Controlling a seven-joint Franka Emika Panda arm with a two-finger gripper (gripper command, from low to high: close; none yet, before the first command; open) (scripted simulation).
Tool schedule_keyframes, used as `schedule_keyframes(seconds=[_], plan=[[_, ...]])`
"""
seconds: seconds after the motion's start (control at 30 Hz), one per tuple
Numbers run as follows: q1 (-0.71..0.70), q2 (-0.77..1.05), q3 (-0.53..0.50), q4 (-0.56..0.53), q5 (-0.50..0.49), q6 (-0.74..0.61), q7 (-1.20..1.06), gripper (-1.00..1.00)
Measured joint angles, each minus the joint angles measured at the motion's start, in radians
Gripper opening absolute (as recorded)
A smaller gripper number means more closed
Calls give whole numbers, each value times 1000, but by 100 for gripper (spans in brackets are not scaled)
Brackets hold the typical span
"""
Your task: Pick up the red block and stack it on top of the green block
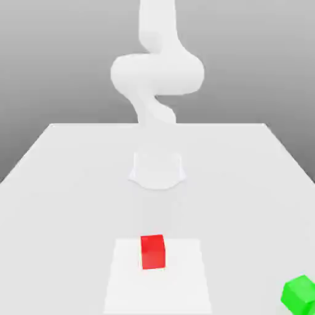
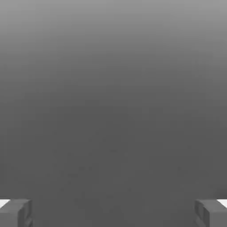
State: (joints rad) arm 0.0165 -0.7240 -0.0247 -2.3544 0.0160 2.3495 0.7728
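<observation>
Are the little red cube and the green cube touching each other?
Apart. The exterior view shows the red block near the middle and the green block far toward that view's right, with bare table between them.

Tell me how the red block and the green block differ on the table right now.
The red block is red and faces the exterior camera squarely; the green block is green and turned corner-on. The red block lies near the middle, the green block far toward the exterior view's right. Both are small plain cubes of similar size resting on the table.

White table (image 1: 74,184), grey backdrop (image 1: 55,55)
</observation>
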Motion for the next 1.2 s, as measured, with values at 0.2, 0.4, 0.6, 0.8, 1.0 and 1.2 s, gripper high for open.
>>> schedule_keyframes(seconds=[0.2,0.4,0.6,0.8,1.0,1.2], plan=[[38,219,-48,-148,42,139,-75,0],[61,441,-67,-295,61,278,-133,0],[53,676,-71,-448,-4,435,-134,0],[34,880,-42,-441,31,605,-168,0],[15,942,-19,-434,48,657,-178,-100],[22,862,-34,-444,14,589,-155,-100]])
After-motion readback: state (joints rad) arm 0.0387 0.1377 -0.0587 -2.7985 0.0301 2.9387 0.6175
